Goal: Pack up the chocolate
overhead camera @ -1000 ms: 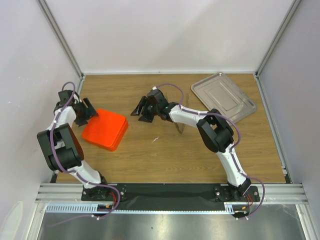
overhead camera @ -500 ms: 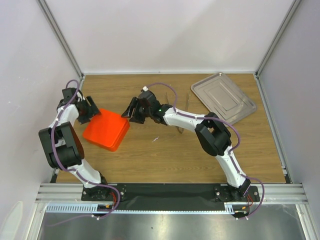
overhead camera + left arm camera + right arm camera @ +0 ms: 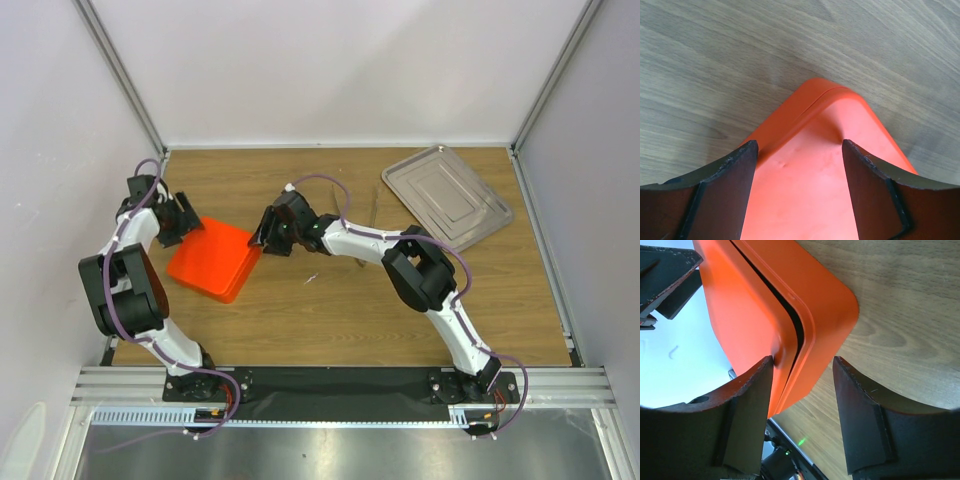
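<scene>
- While the left gripper [image 3: 186,222] is keeping its place at the far-left corner of the orange box [image 3: 212,262], the right gripper [image 3: 264,232] is swinging in from mid-table and is now straddling the box's right corner.
- Both pincers are standing apart, each bracketing a box corner without clamping it.
- No chocolate is showing anywhere. The lid is sitting on, with a dark seam along the rim, so I cannot tell whether pieces are lying inside.
- As I judge it, the arms are setting up a two-sided hold, to open or steady the box.
- Underneath, the wooden table [image 3: 330,315] is carrying a metal tray [image 3: 445,195] well apart at the far right, with pale walls closing in the cell.
</scene>
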`<state>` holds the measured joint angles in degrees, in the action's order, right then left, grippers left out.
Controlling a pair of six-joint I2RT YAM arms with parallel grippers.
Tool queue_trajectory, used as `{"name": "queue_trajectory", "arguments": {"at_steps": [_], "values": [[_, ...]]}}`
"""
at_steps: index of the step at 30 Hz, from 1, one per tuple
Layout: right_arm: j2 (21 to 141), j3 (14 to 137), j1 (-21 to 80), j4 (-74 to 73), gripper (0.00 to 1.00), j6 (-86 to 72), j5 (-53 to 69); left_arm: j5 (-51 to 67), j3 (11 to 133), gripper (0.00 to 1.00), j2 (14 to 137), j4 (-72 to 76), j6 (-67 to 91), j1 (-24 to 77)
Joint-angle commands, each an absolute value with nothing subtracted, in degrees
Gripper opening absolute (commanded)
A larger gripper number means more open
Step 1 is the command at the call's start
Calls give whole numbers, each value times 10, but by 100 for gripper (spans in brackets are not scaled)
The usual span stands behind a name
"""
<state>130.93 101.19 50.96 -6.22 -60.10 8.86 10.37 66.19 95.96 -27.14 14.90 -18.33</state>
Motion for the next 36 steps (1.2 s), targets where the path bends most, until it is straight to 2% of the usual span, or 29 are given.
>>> {"name": "queue_trajectory", "arguments": {"at_steps": [1, 10, 14, 19, 24, 32, 36], "values": [[1304, 1029, 515, -59, 56, -585, 64, 110, 669, 74, 948, -274, 146, -171], [1317, 1037, 515, -76, 51, -585, 50, 112, 658, 74, 931, -273, 150, -168], [1326, 1027, 515, -77, 44, -592, 39, 121, 653, 74, 925, -272, 155, -167], [1332, 1027, 514, -85, 44, -589, 27, 160, 644, 74, 917, -267, 164, -167], [1321, 1028, 513, -89, 44, -581, 16, 149, 651, 74, 918, -286, 160, -167], [1326, 1028, 511, -62, 45, -576, 47, 56, 723, 76, 907, -339, 154, -167], [1330, 1028, 508, -55, 45, -581, 54, 55, 751, 75, 874, -351, 156, -164]]}}
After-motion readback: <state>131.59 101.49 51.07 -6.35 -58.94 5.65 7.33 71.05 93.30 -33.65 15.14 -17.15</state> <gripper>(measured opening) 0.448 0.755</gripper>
